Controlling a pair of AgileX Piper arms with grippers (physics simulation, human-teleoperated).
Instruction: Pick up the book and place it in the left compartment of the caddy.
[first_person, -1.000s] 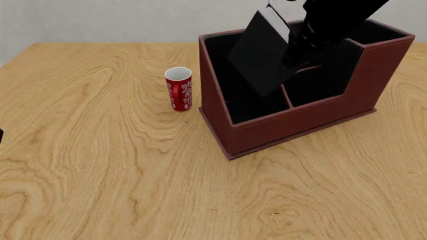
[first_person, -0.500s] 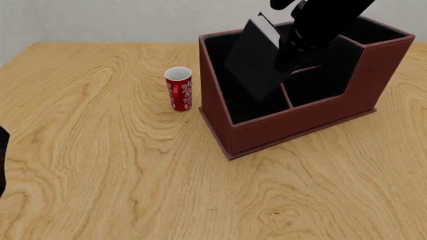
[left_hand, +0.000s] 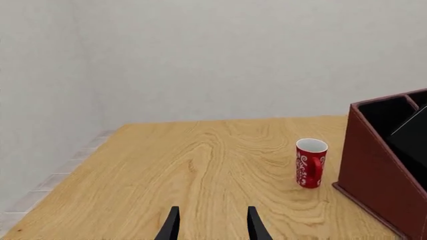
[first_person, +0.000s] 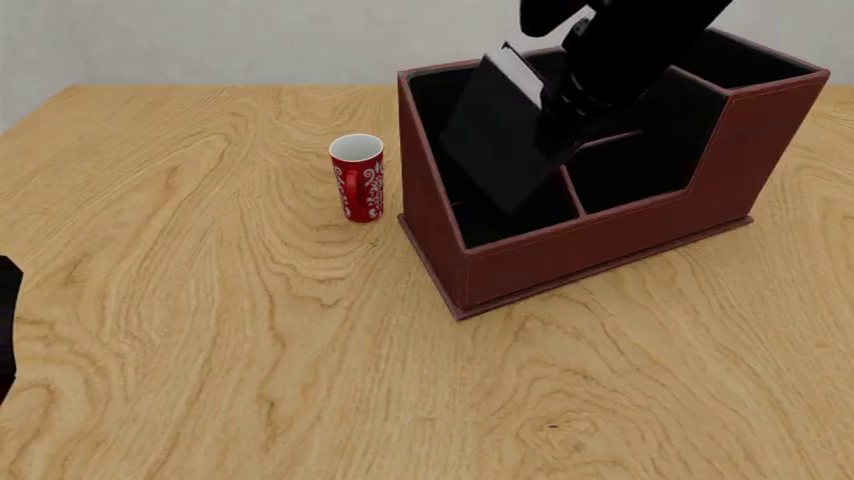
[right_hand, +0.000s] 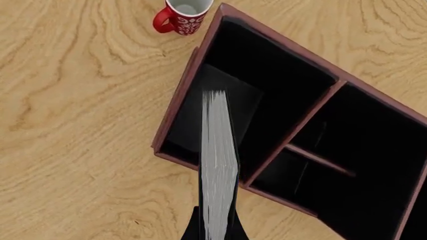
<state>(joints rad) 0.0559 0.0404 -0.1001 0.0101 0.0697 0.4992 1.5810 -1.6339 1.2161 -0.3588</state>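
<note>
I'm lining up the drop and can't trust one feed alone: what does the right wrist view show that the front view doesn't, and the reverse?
Only the right wrist view shows the thick black hardcover book's white page edge from above, over the long narrow left compartment, and the right gripper's fingers shut on it.

Only the front view shows the book tilted, with the dark right arm.

Both show the dark red leather-look caddy, red cup and wooden table.
</note>
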